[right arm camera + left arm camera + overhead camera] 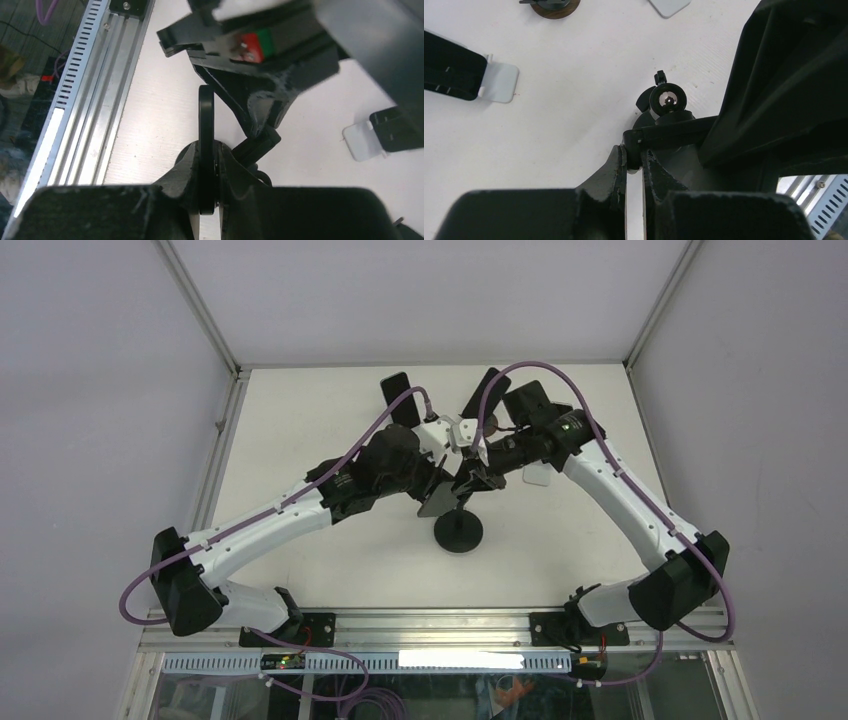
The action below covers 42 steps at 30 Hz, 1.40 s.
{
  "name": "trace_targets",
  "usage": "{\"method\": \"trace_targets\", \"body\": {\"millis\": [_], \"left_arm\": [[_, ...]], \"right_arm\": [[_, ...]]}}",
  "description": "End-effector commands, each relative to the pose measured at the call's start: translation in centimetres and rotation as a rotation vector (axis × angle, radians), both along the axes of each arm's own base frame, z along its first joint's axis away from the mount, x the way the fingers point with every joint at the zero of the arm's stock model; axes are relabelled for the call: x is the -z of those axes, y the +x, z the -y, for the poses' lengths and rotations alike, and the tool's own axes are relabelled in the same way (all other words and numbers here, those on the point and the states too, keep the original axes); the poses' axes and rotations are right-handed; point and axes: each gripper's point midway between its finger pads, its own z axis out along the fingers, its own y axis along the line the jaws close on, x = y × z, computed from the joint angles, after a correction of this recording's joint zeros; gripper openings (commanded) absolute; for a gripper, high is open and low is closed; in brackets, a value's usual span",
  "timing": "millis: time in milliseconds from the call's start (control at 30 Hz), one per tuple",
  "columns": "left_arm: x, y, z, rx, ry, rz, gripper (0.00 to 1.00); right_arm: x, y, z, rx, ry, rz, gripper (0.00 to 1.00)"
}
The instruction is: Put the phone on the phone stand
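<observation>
Phone (206, 125) off stand (459, 530), held edge-on at mid-table, just above and far of stand's round base. Right gripper (206, 156) narrow, clamped on phone's thin black body. Left gripper (634, 156) opposite, jaws almost closed, tips at end of black bar (674, 131) over stand's shiny ball (667, 100); whether it pinches bar, cannot tell. Other dark phones (400, 398) propped at table's (300, 440) far side.
</observation>
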Motion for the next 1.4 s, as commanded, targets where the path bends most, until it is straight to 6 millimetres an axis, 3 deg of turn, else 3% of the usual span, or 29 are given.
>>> {"method": "trace_targets", "body": {"millis": [0,100,567,1367], "left_arm": [[-5.8,2.4,-2.3,-0.108,-0.057,0.200,0.00],[-5.7,2.8,-2.6,-0.120,-0.039,0.217,0.00],[-5.1,3.5,-3.7,-0.158,0.003,0.251,0.00],[-5.2,3.1,-4.9,-0.190,-0.042,0.269,0.00]], "right_arm": [[2.1,1.8,3.1,0.253,-0.120,-0.121,0.00],[3.4,2.6,4.0,0.351,-0.136,-0.181,0.00],[5.3,5.0,6.9,0.590,-0.214,-0.300,0.00],[5.5,6.1,9.5,0.793,-0.359,-0.334,0.00]]}}
